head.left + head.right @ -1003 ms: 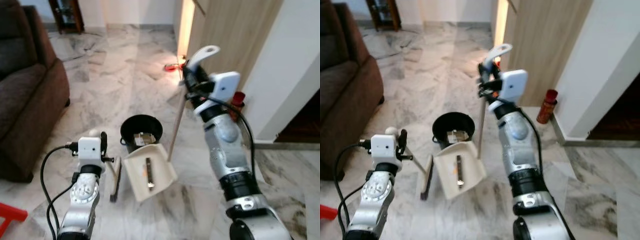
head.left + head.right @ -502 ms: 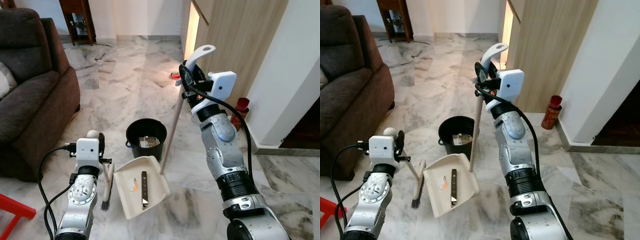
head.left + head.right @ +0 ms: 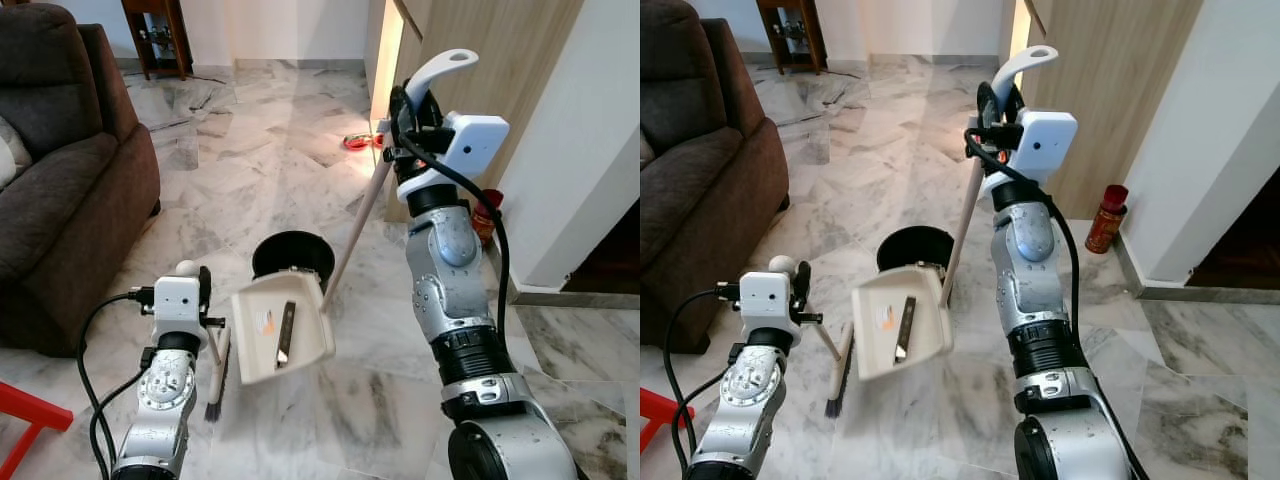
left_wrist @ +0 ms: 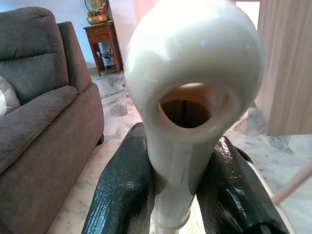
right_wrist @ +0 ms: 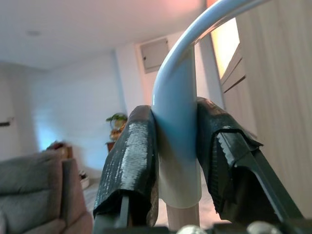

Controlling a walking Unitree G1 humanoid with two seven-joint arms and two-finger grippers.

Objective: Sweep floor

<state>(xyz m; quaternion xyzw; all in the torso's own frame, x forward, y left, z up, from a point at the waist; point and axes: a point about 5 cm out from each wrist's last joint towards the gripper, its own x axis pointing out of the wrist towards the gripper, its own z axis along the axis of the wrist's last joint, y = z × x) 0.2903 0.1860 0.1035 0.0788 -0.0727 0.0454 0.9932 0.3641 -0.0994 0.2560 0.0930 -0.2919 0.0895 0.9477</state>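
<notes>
Lifted since half a second ago, the dustpan (image 3: 283,333) is now hanging tilted at centre frame, its back edge just in front of the black bucket (image 3: 293,256), with a dark strip and a small orange scrap lying in its tray. It looks like light, stiff plastic on a long thin pole (image 3: 355,230), so the load could slide out if it tips further; the curved handle top is the sensible place to hold it, and the right gripper (image 3: 408,100) is clamping exactly there, at upper right. Lower left, the left gripper (image 3: 196,288) is squeezing the knob of the broom (image 3: 216,366), whose bristles are resting on the marble floor (image 3: 250,160) beside the pan. The wrist views are showing what the head views cannot: black fingers (image 5: 129,156) pressing both sides of the pale handle, and fingers (image 4: 122,195) hugging the ringed broom cap, with the brown sofa (image 3: 60,190) behind.
</notes>
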